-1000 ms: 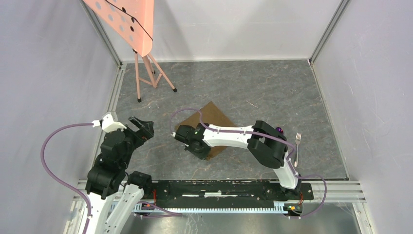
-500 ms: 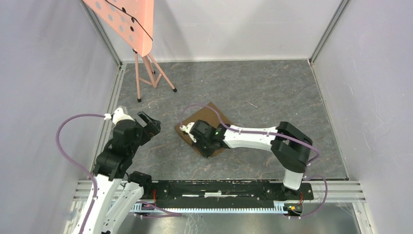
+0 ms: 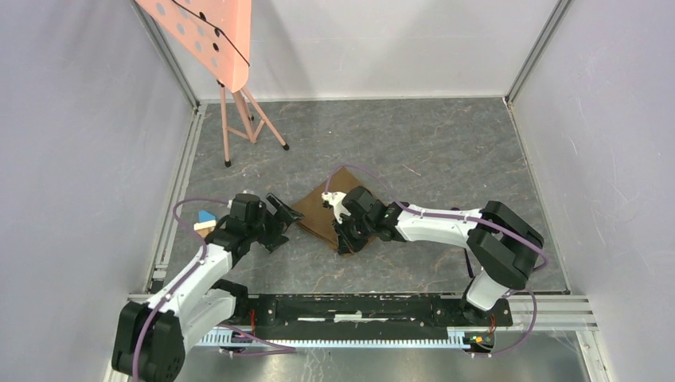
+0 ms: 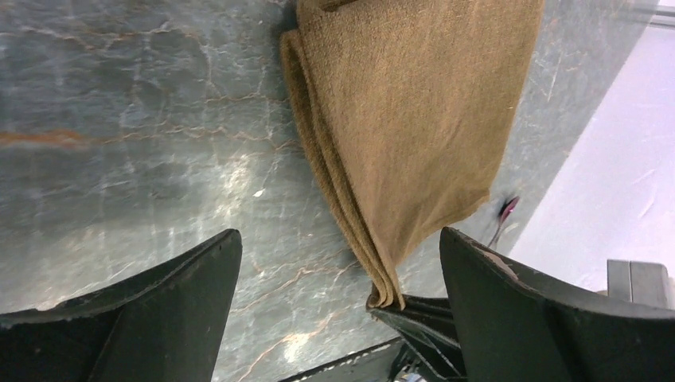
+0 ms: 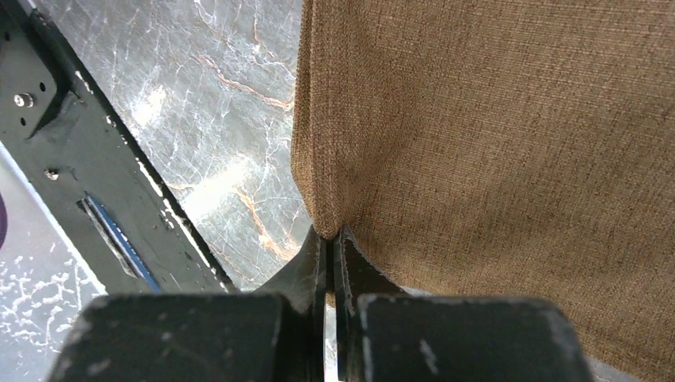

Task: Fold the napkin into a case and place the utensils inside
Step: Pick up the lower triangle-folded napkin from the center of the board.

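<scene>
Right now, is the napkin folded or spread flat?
Folded. The napkin shows several stacked layers along its edge in the left wrist view, and the right end effector pinches one corner.

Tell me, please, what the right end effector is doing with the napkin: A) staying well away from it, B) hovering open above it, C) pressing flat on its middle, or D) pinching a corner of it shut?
D: in the right wrist view, the right end effector is closed on a folded corner of the napkin.
</scene>
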